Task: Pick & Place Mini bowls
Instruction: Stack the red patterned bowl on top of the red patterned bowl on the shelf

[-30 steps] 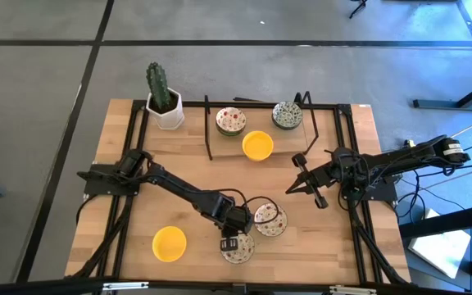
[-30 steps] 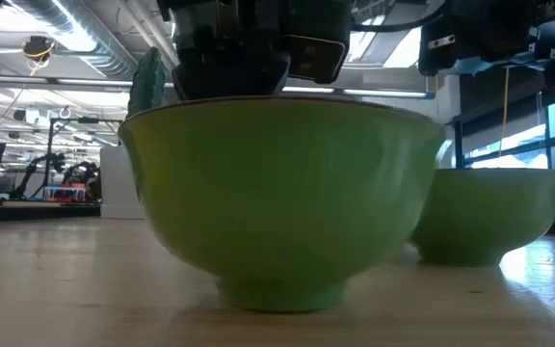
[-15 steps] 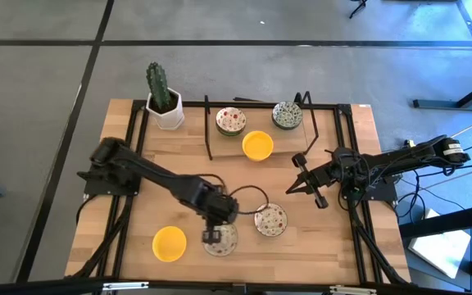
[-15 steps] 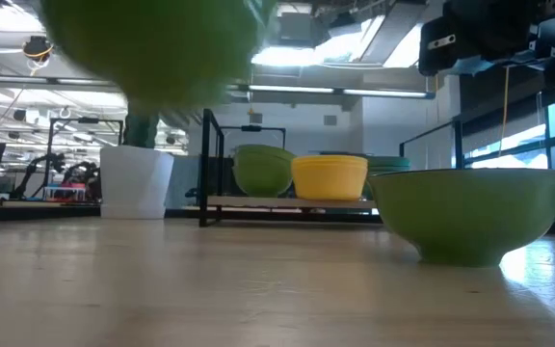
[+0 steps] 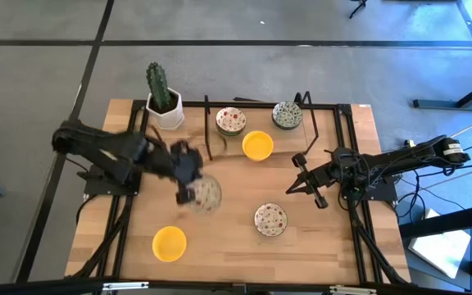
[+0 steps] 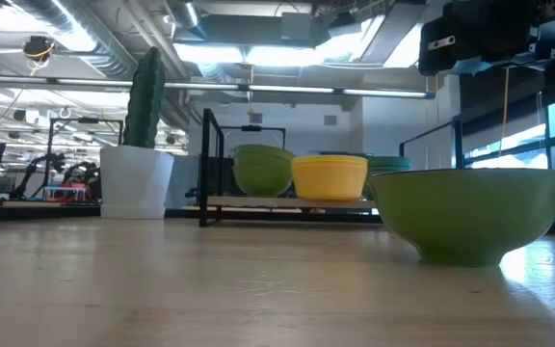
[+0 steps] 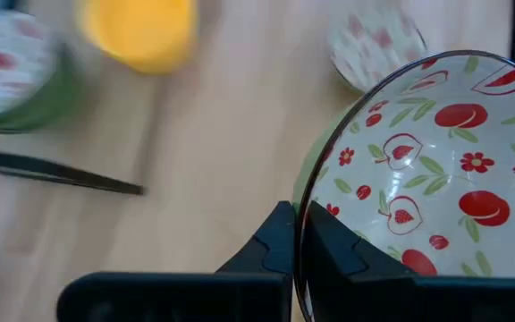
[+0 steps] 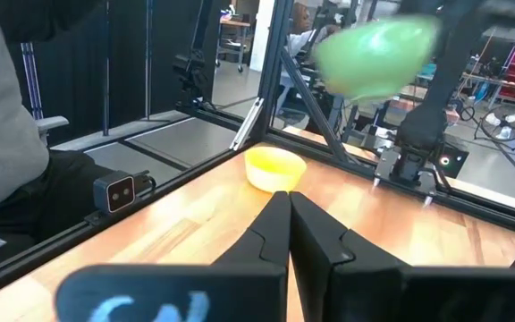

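My left gripper [image 5: 188, 183] is shut on a mini bowl [image 5: 207, 195], white inside with red fruit and flowers and green outside, held in the air over the table's left middle. The right wrist view shows that bowl [image 8: 374, 49] blurred. A matching bowl [image 5: 270, 220] and a yellow bowl [image 5: 170, 243] sit on their bases on the table. Three more bowls sit on the black rack [image 5: 211, 135]: red-speckled [image 5: 231, 120], green-grey [image 5: 286, 115] and yellow [image 5: 257, 145]. My right gripper [image 5: 292, 188] waits shut over the table's right side. My left gripper [image 7: 300, 215] holds the bowl by its rim [image 7: 304, 201]. One finger [image 7: 329, 255] is inside the bowl and the other finger [image 7: 275, 246] is outside, so the wall is pinched between them. The bowl is lifted clear of the table.
A white pot with a cactus [image 5: 164, 100] stands at the far left corner, just left of the rack. Black frame rails [image 5: 341, 123] run along the table's edges. Bare wood lies between the two loose bowls and the rack.
My left gripper has risen from the near middle of the table with the speckled bowl, carrying it toward the left and far edges, nearer the rack. The bowl is now lifted clear. The right arm has kept still.
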You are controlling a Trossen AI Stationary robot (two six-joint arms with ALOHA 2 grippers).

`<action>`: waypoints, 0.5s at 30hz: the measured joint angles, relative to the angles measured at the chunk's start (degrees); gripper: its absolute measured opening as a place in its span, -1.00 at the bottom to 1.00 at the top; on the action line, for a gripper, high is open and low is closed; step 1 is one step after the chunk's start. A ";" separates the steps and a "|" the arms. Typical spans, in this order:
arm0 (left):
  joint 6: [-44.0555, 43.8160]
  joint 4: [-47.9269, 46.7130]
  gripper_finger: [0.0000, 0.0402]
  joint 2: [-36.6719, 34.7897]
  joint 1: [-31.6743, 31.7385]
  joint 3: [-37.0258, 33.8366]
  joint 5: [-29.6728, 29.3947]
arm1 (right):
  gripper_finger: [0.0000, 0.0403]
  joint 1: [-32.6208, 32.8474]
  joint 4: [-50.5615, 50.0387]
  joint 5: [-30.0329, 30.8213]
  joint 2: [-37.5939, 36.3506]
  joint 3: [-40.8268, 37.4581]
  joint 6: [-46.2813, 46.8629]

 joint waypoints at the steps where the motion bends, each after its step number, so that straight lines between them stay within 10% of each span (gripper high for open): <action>1: -0.01 -0.10 -0.98 -1.08 1.63 0.54 -0.24 | -0.96 0.00 -0.02 0.00 0.00 0.00 0.00; 15: 20.32 -1.30 -0.98 11.42 33.54 24.95 13.48 | -0.96 0.00 -0.86 0.02 0.02 0.00 1.75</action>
